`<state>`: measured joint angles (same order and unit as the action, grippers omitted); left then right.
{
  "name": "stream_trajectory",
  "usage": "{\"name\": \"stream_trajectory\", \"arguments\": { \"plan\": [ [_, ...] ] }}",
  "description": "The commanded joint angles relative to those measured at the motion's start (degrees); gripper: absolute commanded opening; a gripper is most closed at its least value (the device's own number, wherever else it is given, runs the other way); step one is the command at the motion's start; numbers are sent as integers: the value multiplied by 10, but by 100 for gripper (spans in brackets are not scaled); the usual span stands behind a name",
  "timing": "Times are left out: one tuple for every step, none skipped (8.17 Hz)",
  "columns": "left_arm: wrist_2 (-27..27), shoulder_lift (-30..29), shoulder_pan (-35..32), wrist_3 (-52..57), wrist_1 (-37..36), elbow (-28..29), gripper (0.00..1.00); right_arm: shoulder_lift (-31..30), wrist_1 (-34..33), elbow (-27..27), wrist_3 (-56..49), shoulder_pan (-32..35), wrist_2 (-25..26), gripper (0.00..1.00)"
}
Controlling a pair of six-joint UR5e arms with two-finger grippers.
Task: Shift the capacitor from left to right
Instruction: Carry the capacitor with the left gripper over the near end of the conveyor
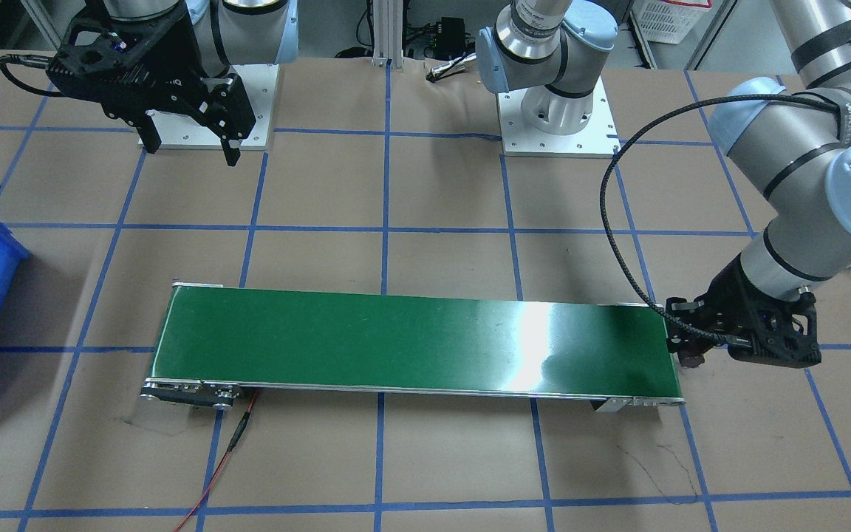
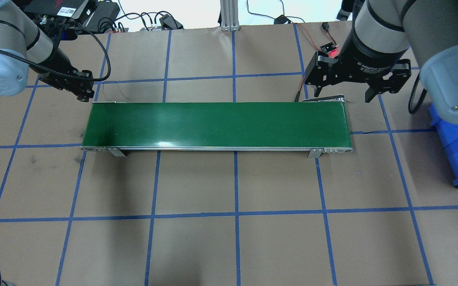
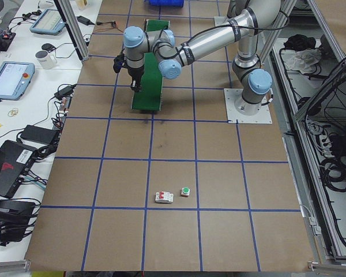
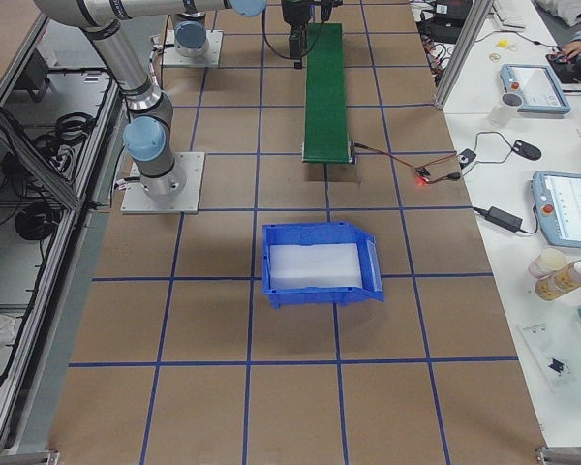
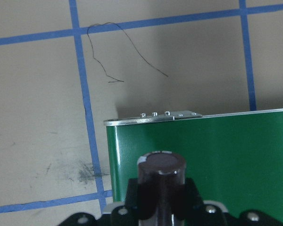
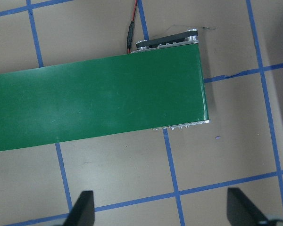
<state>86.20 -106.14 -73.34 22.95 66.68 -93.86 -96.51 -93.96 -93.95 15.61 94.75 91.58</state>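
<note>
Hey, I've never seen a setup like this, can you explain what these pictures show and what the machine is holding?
This is a robot with two arms at a brown table marked with blue tape. Two pictures look down from behind and in front, two from the table's ends, two from cameras on the wrists. A green conveyor belt lies in the middle; a blue bin stands past one end. The left gripper has its jaws shut on a small dark capacitor at the belt's end. The right gripper hangs with jaws open, holding nothing.
</note>
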Motion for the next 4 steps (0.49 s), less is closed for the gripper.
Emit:
{"name": "stream_trajectory", "arguments": {
  "plan": [
    [2, -51, -8, -3, -36, 0, 0, 0, 0, 0, 0, 0, 1, 100],
    [3, -76, -8, -5, -67, 0, 0, 1, 1, 0, -1, 0, 1, 100],
    [3, -81, -7, -5, -69, -3, 0, 1, 1, 0, -1, 0, 1, 100],
    [3, -82, -8, -6, -67, -5, 0, 1, 1, 0, -2, 0, 1, 100]
  ]
}}
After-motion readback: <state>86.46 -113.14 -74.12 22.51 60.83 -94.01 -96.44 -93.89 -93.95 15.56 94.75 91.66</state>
